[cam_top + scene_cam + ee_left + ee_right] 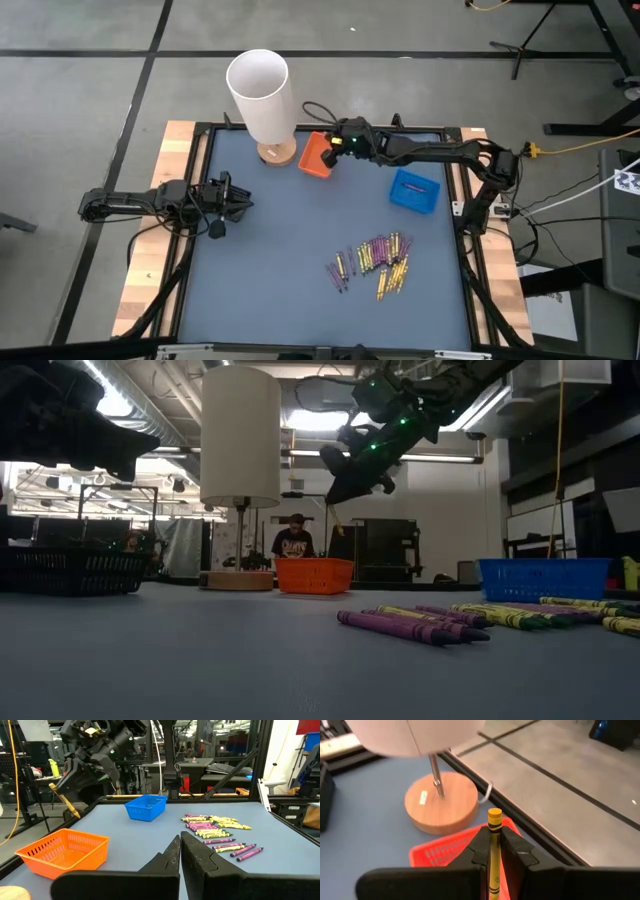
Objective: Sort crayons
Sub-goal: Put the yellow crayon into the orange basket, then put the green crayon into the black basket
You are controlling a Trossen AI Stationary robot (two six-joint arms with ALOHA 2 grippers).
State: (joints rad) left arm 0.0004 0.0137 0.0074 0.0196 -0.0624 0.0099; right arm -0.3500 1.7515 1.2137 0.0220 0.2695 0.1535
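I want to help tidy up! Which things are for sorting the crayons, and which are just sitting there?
For the job:
- crayon pile
- yellow crayon, held by the right gripper
- orange basket
- blue basket

Just there:
- lamp
- left gripper, shut and waiting
- black basket

Below my jaws, the tabletop (270,250) carries a lamp (262,95), orange basket (316,155), blue basket (414,191) and scattered crayons (378,262).
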